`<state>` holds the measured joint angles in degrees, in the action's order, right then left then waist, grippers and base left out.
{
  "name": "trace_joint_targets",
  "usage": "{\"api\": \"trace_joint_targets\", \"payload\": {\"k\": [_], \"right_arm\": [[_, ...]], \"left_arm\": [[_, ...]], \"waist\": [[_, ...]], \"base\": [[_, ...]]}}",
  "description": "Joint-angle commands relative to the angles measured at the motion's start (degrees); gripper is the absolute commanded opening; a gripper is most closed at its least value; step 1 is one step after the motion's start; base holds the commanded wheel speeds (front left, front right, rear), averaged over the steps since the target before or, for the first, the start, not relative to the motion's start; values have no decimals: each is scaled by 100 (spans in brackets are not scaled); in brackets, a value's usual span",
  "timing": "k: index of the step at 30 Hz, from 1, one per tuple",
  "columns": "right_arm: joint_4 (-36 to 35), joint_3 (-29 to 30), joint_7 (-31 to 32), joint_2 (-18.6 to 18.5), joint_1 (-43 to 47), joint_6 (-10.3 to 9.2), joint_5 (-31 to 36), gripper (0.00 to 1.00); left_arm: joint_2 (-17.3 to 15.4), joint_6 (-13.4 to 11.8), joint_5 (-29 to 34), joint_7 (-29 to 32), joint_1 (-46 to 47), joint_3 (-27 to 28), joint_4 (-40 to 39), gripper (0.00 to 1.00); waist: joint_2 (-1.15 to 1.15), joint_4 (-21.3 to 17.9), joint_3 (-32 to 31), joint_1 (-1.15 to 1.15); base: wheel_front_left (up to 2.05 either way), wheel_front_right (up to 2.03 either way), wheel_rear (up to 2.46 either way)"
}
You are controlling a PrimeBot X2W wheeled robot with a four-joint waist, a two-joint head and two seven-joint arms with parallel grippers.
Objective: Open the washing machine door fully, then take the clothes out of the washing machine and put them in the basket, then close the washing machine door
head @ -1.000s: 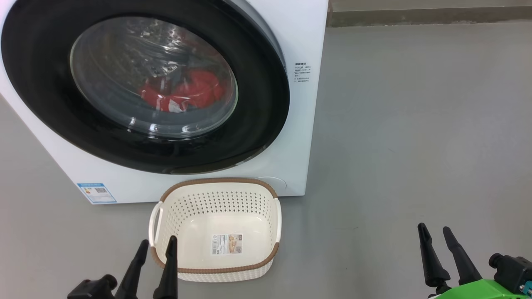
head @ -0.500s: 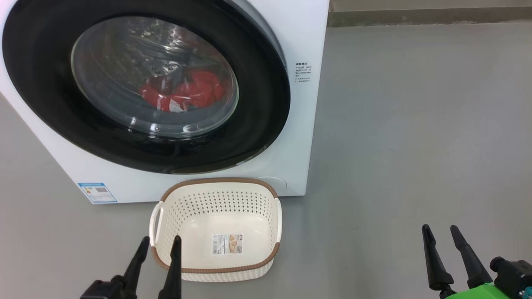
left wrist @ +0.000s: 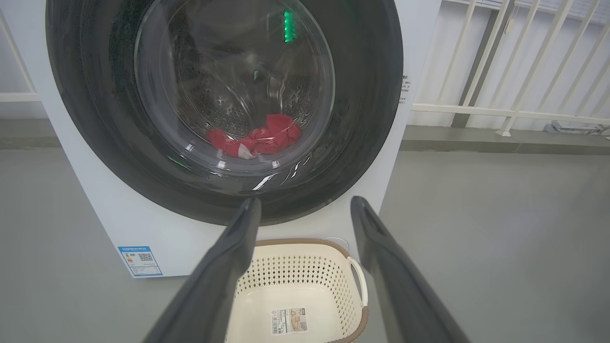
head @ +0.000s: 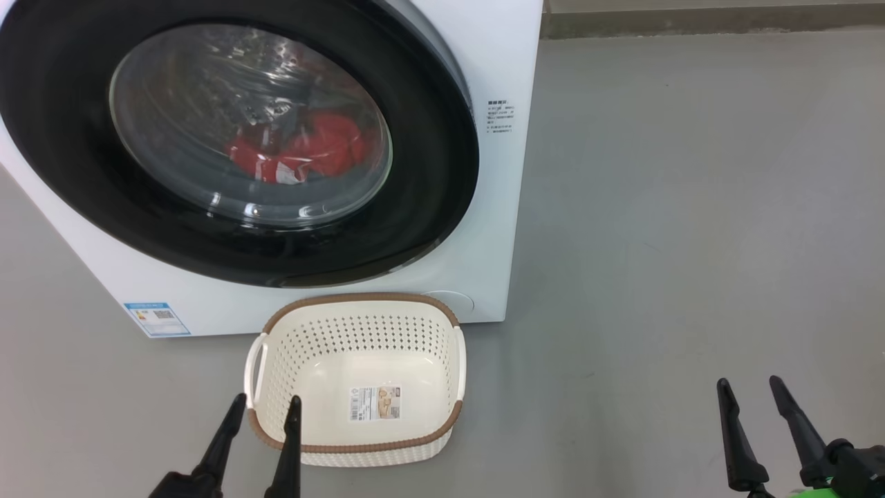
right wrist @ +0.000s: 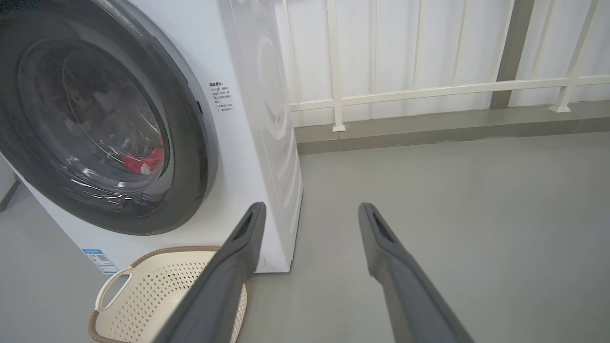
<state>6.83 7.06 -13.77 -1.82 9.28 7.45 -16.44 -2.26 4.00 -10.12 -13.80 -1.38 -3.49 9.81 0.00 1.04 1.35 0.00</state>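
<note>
The white washing machine (head: pixel 494 221) stands ahead on the left, its round black-rimmed door (head: pixel 422 180) shut against the front. Through the glass bowl the red clothes (head: pixel 304 155) lie low in the drum, also seen as clothes (left wrist: pixel 255 138) in the left wrist view. The cream basket (head: pixel 356 308) with a brown rim sits on the floor just below the door; nothing but a sticker is in it. My left gripper (head: pixel 267 401) hangs open over the basket's near left corner. My right gripper (head: pixel 749 382) stands open far to the right over bare floor.
Grey floor (head: pixel 691 207) spreads to the right of the machine. A low grey kerb and a white railing (right wrist: pixel 429 90) run behind. A blue label sticker (head: pixel 148 318) marks the machine's lower left front.
The right gripper has drifted right in the head view. The picture has shifted slightly, so the camera moved; machine, door and basket stand as before.
</note>
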Motion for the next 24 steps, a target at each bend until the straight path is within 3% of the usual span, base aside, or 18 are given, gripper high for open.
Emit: {"api": "trace_joint_targets", "payload": {"k": [1, 16, 17, 18, 20, 24], "right_arm": [[-209, -63, -108, -107, -21, 3, 161, 100], [-293, -95, -123, -107, -13, 3, -17, 100], [-286, -154, -123, -107, -39, 3, -68, 96], [-295, -207, -123, -106, -93, 3, -108, 47], [-307, -316, -123, -106, -253, 3, -317, 0], [-267, -559, -123, -106, -791, 3, -886, 0]], "left_arm": [[-61, 16, 159, -105, 37, 215, -112, 100], [-62, 83, 27, -119, 20, 268, -79, 100], [-62, 84, 21, -119, 26, 270, -80, 100], [-62, 85, 14, -119, 33, 275, -84, 100], [-62, 86, -6, -119, 52, 272, -90, 100], [-62, 85, -155, -119, 112, 274, -119, 100]], "waist": [[0, -7, 13, 0], [0, 6, 5, 0], [0, 8, 14, 0], [0, 6, 27, 0], [0, 10, 54, 0], [0, 23, 151, 0]], "base": [[0, 0, 0], [0, 0, 0], [0, 0, 0], [0, 0, 0], [0, 0, 0], [0, 0, 0]]}}
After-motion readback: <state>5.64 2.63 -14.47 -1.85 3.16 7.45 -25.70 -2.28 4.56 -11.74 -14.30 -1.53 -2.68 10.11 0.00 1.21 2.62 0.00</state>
